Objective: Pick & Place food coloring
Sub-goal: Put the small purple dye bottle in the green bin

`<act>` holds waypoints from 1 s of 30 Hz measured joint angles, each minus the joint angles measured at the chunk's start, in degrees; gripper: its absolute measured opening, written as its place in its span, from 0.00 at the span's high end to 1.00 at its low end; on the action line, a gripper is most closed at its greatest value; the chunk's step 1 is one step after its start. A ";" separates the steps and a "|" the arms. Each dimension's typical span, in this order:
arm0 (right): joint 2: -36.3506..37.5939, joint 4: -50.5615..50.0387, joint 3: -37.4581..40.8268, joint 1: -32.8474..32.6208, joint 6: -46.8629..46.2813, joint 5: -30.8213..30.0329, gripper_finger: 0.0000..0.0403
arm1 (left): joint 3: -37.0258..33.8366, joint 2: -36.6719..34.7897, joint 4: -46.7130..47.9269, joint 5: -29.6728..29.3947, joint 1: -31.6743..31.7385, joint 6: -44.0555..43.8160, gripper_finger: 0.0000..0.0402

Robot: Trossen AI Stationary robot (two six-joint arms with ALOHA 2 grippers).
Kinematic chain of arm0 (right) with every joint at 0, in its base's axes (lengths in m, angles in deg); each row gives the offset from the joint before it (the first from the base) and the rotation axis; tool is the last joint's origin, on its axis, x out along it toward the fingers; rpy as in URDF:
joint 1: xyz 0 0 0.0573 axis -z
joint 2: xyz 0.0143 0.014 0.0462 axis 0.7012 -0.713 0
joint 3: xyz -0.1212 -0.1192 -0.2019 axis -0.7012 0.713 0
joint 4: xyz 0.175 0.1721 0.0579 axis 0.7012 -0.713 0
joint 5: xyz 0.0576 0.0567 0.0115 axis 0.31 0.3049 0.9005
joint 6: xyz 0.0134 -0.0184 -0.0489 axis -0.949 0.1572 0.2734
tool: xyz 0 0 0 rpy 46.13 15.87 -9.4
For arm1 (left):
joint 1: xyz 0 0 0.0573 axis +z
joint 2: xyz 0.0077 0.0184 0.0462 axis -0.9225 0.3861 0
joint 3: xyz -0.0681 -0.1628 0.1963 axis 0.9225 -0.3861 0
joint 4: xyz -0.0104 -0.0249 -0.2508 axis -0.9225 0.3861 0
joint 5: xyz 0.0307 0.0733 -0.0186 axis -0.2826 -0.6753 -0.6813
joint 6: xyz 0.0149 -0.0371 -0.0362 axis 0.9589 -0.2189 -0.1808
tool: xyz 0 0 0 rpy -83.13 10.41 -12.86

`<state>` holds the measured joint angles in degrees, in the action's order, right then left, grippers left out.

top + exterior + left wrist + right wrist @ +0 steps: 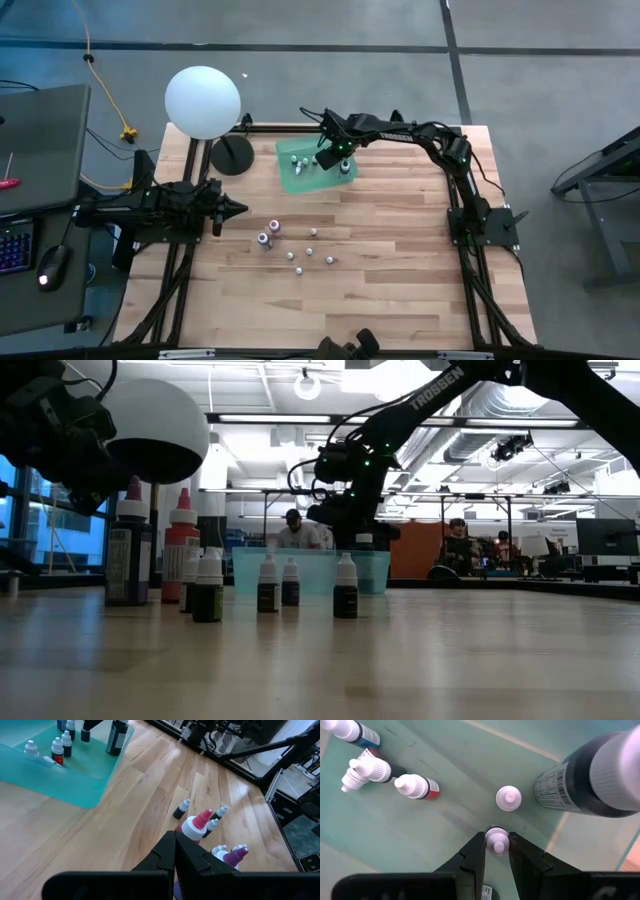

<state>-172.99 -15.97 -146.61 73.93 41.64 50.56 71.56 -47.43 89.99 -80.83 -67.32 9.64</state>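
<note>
Pale wood table; teal tray; bright office behind.

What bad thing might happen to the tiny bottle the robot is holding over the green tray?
1. The right gripper pinches only the cap of the small bottle, so it might tip when let go.
2. Another white-capped bottle and a big dark bottle stand close by; the fingers could bump them as they open or pull away.
3. Three bottles in the tray stand nearby, so a nudge may topple them.
</note>
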 joint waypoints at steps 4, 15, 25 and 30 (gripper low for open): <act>0.00 0.02 -0.02 0.00 0.02 0.00 0.81 | 0.00 0.01 0.00 0.00 0.00 0.00 1.00; 0.00 0.02 -0.04 -0.02 0.98 0.86 0.81 | 0.00 0.00 0.00 0.00 0.02 0.00 1.00; 0.02 0.00 -0.04 0.00 1.54 1.21 0.81 | 0.00 0.00 0.00 0.00 0.02 0.00 1.00; 0.03 0.00 -0.04 0.00 1.73 1.53 0.81 | 0.00 0.01 0.00 0.00 0.00 0.00 1.00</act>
<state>-172.95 -15.97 -146.65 73.93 43.37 52.09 71.56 -47.42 89.99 -80.83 -67.32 9.64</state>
